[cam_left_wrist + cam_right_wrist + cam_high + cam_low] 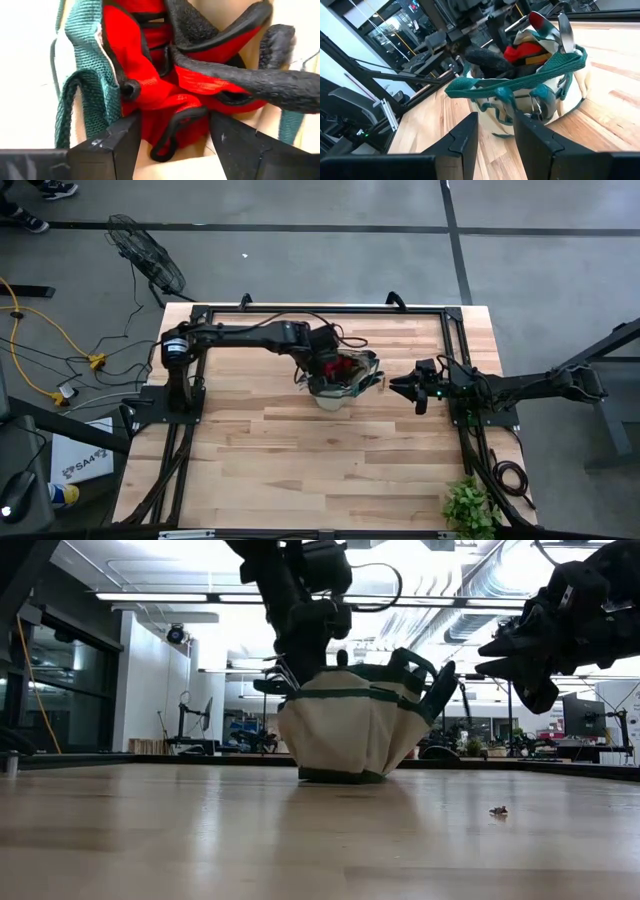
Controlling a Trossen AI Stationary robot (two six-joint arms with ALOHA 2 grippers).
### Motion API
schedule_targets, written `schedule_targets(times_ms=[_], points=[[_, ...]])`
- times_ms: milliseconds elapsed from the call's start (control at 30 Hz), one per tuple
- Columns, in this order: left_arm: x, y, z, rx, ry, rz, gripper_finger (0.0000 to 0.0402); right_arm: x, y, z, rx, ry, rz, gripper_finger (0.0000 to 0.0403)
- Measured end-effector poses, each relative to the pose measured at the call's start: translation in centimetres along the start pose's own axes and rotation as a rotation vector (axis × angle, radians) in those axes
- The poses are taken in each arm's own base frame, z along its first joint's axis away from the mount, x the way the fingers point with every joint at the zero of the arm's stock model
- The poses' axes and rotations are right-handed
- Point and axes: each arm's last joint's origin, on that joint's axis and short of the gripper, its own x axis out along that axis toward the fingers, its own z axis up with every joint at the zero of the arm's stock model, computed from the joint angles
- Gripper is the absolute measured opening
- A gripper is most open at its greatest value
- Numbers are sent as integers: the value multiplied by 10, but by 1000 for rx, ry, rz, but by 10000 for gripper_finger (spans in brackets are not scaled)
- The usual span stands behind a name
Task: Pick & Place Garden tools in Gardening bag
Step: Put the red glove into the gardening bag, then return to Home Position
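The gardening bag (345, 383) stands upright on its base at the table's middle. It also shows in the low view (350, 735) and the right wrist view (545, 95). Inside it lie a red glove (150, 85), a black-and-red glove (240, 75) and a silver trowel blade (563, 30). My left gripper (175, 145) is open and reaches down into the bag's mouth, its fingers on either side of the red glove's cuff (172, 132). My right gripper (403, 387) is open and empty, in the air just to the right of the bag. Other tools show too: a red-faced blade beside the silver one, and green-handled tools in the bag's outer pockets. My left gripper comes at the red glove from above, pointing down into the bag. The cuff's black-edged end (165, 145) lies between the open fingers. I cannot tell whether the fingers (122, 142) touch it.
A leafy green plant (470, 505) stands at the table's near right corner. A small crumb (497, 810) lies on the wood in front of the bag. A green loop handle (520, 80) hangs over the bag's side that faces my right gripper. Bare wood lies toward the near edge.
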Motion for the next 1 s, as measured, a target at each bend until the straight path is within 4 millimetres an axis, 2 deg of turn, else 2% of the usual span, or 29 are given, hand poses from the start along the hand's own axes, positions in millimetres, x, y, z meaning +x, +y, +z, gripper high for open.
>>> schedule_targets(times_ms=[700, 1000], points=[[-26, -2, 1, 7, -66, 3, 223, 0, 0, 0, 0, 0, 0, 116], [-54, -5, 1, 91, -141, 2, 223, 0, 0, 0, 0, 0, 0, 116]])
